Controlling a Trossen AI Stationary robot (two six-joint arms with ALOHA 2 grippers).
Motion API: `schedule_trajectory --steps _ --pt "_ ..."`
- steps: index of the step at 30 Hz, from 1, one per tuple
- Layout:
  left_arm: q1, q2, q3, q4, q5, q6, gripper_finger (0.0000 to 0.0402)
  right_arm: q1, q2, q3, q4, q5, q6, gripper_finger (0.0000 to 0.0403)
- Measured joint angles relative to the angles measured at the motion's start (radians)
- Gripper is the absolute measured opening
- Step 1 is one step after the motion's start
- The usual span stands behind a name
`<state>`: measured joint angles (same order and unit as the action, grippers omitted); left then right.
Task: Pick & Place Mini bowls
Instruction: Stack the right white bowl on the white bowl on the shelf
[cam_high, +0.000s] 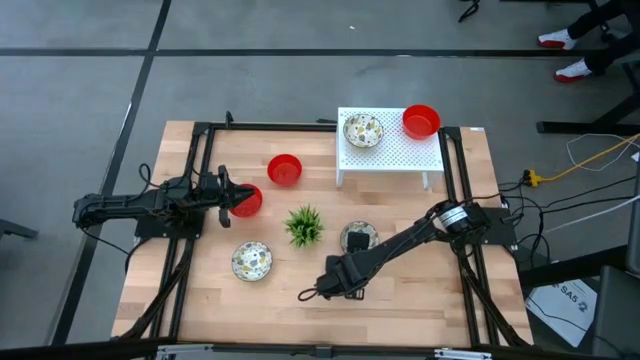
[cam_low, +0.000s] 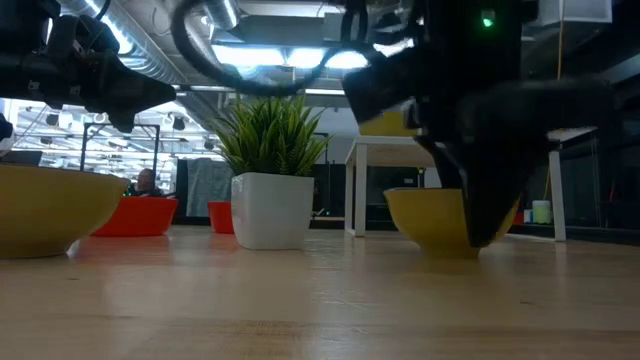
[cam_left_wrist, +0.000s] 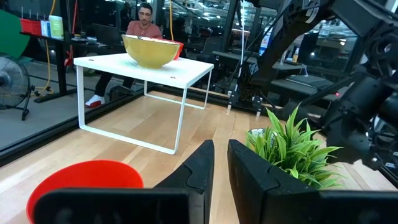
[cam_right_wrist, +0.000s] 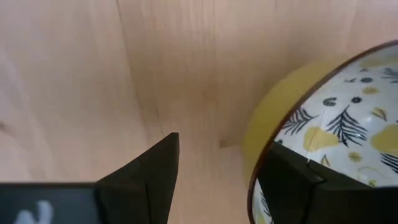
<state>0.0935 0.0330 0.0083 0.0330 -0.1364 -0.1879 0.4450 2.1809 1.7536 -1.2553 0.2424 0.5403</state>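
Note:
My right gripper (cam_high: 350, 255) is open and points down at a cream patterned mini bowl (cam_high: 362, 235) with a yellow outside (cam_low: 430, 215), right of the green plant (cam_high: 304, 225). In the right wrist view one finger (cam_right_wrist: 292, 180) stands at the bowl's rim (cam_right_wrist: 261, 149) and the other (cam_right_wrist: 152, 171) over bare wood. My left gripper (cam_high: 228, 196) is shut and level beside a red mini bowl (cam_high: 247, 200), which shows low in the left wrist view (cam_left_wrist: 87, 183). A second red bowl (cam_high: 284, 169) and a second patterned bowl (cam_high: 252, 261) rest on the table. My right gripper comes at the patterned bowl from above, one finger (cam_right_wrist: 292, 180) at the rim's inner side and the other well outside the bowl. I cannot tell whether the finger touches the rim. The bowl stands upright on the table.
A white perforated rack (cam_high: 400, 155) at the far right carries a patterned bowl (cam_high: 362, 130) and a red bowl (cam_high: 421, 121). The potted plant (cam_low: 270, 190) stands mid-table between the arms. A person (cam_left_wrist: 144, 22) sits beyond the table. Bare wood lies along the near edge.

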Motion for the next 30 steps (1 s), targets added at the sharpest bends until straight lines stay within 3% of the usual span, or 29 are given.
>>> schedule_trajectory --steps 15,23,30 --pt "0.0 0.0 0.0 0.0 0.0 0.0 0.004 0.0 0.0 -0.009 0.05 -0.008 -0.078 0.0188" --pt "0.0 0.0 0.0 0.0 0.0 0.0 0.0044 0.009 0.0 -0.009 0.05 -0.013 -0.078 0.0107" --pt "0.0 0.0 0.0 0.0 0.0 0.0 0.0041 0.025 -0.019 -0.006 0.039 -0.098 -0.08 0.0023"
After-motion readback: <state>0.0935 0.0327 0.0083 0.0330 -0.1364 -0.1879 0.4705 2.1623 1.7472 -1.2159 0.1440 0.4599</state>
